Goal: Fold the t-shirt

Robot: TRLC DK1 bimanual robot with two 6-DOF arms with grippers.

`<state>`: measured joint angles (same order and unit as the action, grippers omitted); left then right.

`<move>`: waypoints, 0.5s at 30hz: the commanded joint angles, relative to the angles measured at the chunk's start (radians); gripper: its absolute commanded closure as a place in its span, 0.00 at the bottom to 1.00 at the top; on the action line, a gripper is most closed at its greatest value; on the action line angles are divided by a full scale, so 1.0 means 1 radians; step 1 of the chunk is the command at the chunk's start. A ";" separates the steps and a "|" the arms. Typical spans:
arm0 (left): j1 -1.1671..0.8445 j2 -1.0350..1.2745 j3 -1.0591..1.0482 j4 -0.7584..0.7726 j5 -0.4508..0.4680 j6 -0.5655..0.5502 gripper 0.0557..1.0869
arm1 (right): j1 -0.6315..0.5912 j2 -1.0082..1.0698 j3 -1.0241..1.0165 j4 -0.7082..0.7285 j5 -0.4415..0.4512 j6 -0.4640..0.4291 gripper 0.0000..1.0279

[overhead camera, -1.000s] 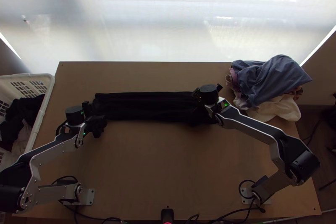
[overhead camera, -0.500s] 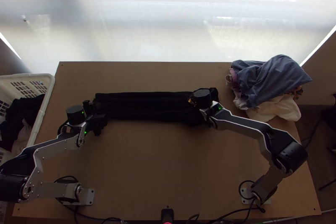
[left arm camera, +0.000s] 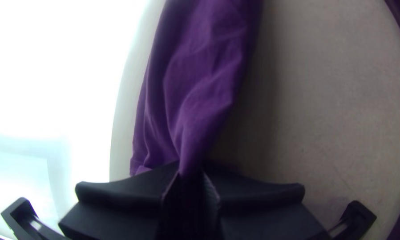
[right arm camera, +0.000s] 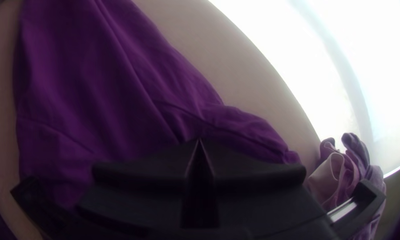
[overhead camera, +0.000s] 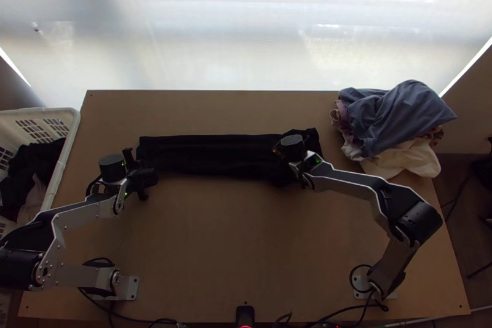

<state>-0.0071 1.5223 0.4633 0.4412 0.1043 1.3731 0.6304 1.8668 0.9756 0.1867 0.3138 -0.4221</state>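
Top view: the light wooden counter [overhead camera: 246, 254] stretches between the bases of both arms, its far edge toward a bright pale screen. The left arm [overhead camera: 83, 217] reaches up one side and the right arm [overhead camera: 347, 181] bends in from the other. Off the counter's left side stands a white slatted basket [overhead camera: 61, 159] with dark clothing [overhead camera: 27, 165] and a paler piece [overhead camera: 34, 199] inside. The dark t-shirt [overhead camera: 215, 156] lies across the far half of the counter as a long, narrow folded strip, lightly creased; how many layers it has cannot be told. Near the far right corner, a loose heap has a blue-grey garment [overhead camera: 400, 116] on top, with a cream cloth [overhead camera: 409, 159] poking out beneath it. At the strip's left end is the left pincer [overhead camera: 145, 176]; in the left wrist view it is closed on the t-shirt, gathering the near side of that end into a tight pinch, while the rest of the end fans out beside it. The right pincer [overhead camera: 284, 153] is over the strip toward its right end; in the right wrist view its tips meet against the cloth, creases running toward them, but whether any fabric is caught between cannot be told.
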 commanded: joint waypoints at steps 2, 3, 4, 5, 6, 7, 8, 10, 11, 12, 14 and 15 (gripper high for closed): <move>0.022 -0.037 0.018 0.013 0.021 0.014 0.89 | 0.000 0.000 -0.002 0.002 -0.012 0.011 0.97; 0.032 -0.048 0.020 0.011 0.028 0.017 0.89 | 0.000 -0.001 -0.003 0.002 -0.013 0.011 0.97; 0.042 -0.059 0.020 0.007 0.035 0.027 0.90 | 0.003 -0.001 -0.005 0.002 -0.018 0.013 0.97; 0.053 -0.068 0.020 0.002 0.040 0.030 0.90 | 0.009 -0.004 -0.006 0.002 -0.019 0.013 0.97; 0.065 -0.077 0.020 -0.002 0.051 0.035 0.90 | 0.015 -0.008 -0.008 0.000 -0.019 0.013 0.97; 0.078 -0.088 0.017 -0.007 0.060 0.047 0.90 | 0.022 -0.011 -0.008 0.002 -0.019 0.013 0.97; 0.087 -0.099 0.014 -0.010 0.067 0.055 0.90 | 0.029 -0.014 -0.008 0.002 -0.019 0.013 0.97; 0.105 -0.117 0.014 -0.027 0.086 0.066 0.90 | 0.045 -0.015 -0.002 0.000 -0.021 0.013 0.97; 0.116 -0.123 0.014 -0.029 0.089 0.078 0.90 | 0.052 -0.015 0.000 0.000 -0.021 0.016 0.97; 0.125 -0.129 0.014 -0.030 0.097 0.087 0.90 | 0.060 -0.015 0.002 0.000 -0.021 0.020 0.97; 0.130 -0.157 0.015 -0.038 0.107 0.090 0.90 | 0.074 -0.015 0.005 -0.001 -0.025 0.029 0.97; 0.121 -0.182 0.017 -0.058 0.107 0.090 0.90 | 0.083 -0.014 0.005 -0.001 -0.028 0.029 0.97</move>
<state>0.0853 1.4189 0.4763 0.4191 0.1764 1.4349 0.6712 1.8561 0.9737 0.1875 0.2955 -0.4042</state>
